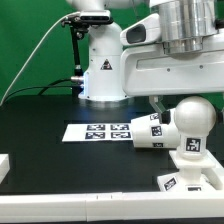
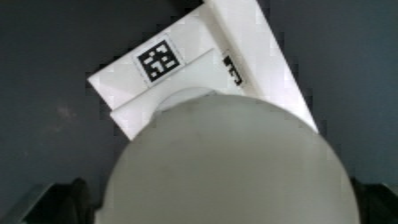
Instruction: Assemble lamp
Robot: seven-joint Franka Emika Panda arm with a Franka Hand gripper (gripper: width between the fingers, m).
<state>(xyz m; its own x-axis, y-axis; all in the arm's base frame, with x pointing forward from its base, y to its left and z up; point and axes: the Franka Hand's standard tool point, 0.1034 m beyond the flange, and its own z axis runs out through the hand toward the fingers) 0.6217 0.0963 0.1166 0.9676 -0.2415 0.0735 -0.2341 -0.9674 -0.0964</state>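
The lamp's round bulb stands upright on the low angular base near the front of the black tabletop, towards the exterior view's right. Its tagged neck points down into the base. The tapered shade lies on its side just beside the bulb, on the exterior view's left of it, between the bulb and the marker board. It is not fitted on the lamp, and whether it touches the bulb's neck cannot be told. The white robot pedestal rises behind the marker board. The arm's thick white links fill the upper right of the exterior view, and the hand's dark fingers can be seen below them, beside the top of the bulb. In the wrist view the bulb's dome fills most of the picture, with the base and one of its square tags showing beyond it. The hand sits over the bulb with its dark fingers spread wide at either side of the dome, open and gripping nothing. A thin dark gap shows between the visible finger and the bulb's edge.
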